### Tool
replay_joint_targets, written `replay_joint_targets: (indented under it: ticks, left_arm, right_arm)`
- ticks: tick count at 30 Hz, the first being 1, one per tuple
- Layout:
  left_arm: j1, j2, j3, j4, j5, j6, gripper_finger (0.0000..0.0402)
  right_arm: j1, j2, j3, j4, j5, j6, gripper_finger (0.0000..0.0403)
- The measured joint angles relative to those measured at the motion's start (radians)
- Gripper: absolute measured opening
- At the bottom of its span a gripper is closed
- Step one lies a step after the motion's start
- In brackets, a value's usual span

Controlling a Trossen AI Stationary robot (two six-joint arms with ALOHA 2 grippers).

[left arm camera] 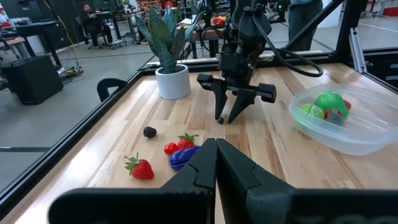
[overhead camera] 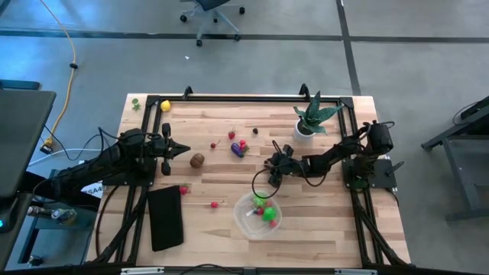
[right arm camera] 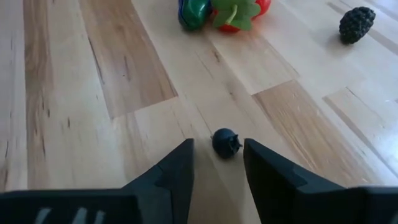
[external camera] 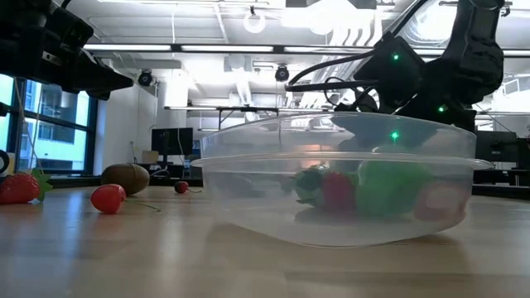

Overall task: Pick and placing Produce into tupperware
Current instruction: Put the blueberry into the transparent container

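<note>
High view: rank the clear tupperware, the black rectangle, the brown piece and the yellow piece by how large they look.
1. black rectangle, the longest shape, though the clear tupperware covers a similar area, so those two are close.
2. brown piece.
3. yellow piece, slightly smaller than the brown one.

The wooden table [overhead camera: 321, 244] with its black frame stands on a grey concrete floor [overhead camera: 412, 69] crossed by dark seams, with a yellow cable [overhead camera: 70, 46] running along it and an office chair [overhead camera: 210, 11] beyond the table's far edge. Across the room, the low view shows a white ceiling with round lamps [external camera: 254, 21], exposed pipes, and tall windows [external camera: 58, 141] at one side. Desks with monitors [external camera: 170, 141] stand behind, and a seated person [left arm camera: 93, 22] works at one.
</note>
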State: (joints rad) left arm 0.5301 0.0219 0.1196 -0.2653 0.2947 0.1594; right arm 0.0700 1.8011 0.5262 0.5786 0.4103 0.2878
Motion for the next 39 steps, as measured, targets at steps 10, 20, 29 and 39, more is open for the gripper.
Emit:
replay_joint_targets:
  ticks: [10,20,29,39]
  left_arm:
    - [0.0,0.0,0.0,0.0,0.0,0.0,0.0001]
    - [0.0,0.0,0.0,0.0,0.0,0.0,0.0001]
    - [0.0,0.0,0.0,0.0,0.0,0.0,0.0001]
    - [0.0,0.0,0.0,0.0,0.0,0.0,0.0001]
  right_arm:
    - [-0.019,0.0,0.0,0.005,-0.02,0.003,0.0085]
    - [-0.027,0.0,0.0,0.01,-0.025,0.002,0.0078]
    - [-0.027,0.0,0.0,0.011,-0.022,0.008,0.0077]
    - [-0.027,0.0,0.0,0.02,-0.027,0.01,0.0035]
